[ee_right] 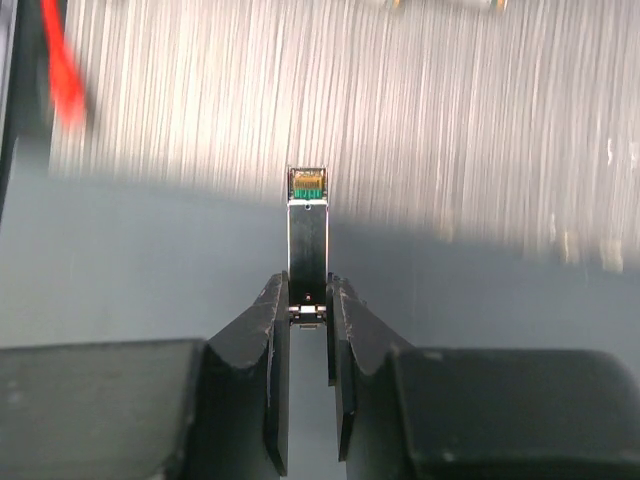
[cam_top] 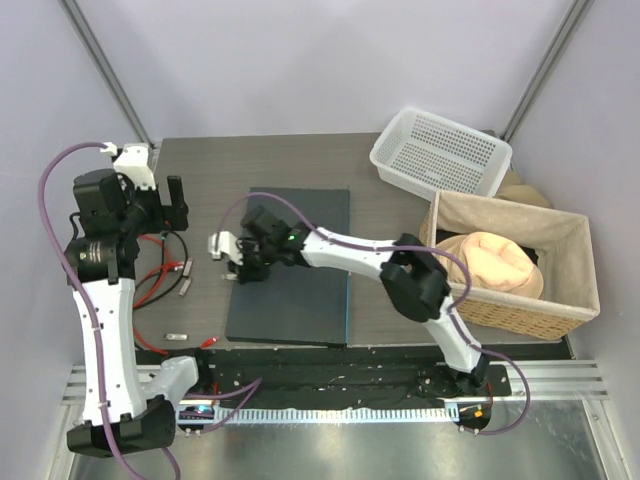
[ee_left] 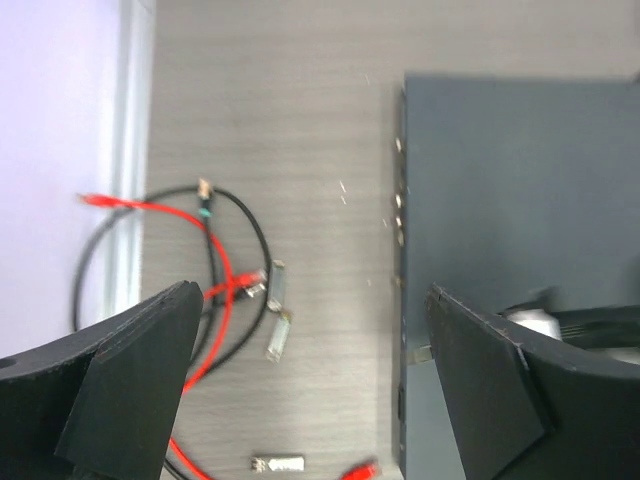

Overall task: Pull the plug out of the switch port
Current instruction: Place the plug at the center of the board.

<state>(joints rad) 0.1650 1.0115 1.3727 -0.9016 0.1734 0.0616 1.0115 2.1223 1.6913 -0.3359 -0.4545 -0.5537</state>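
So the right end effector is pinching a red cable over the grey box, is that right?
Not quite. The right end effector is pinching a small metal plug, not a red cable; the right wrist view shows it held in the closed grip. It is over the grey box, as you said.

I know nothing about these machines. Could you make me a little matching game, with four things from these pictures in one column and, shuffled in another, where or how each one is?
Things
1. flat dark slate-grey metal switch box
2. white perforated plastic basket
3. small silver metal plug
4. left tool

Places or states
A. gripped by the right tool
B. open, holding nothing
C. at the far right of the grey wood-grain table
D. lying flat mid-table

Pairs: 1-D, 2-C, 3-A, 4-B
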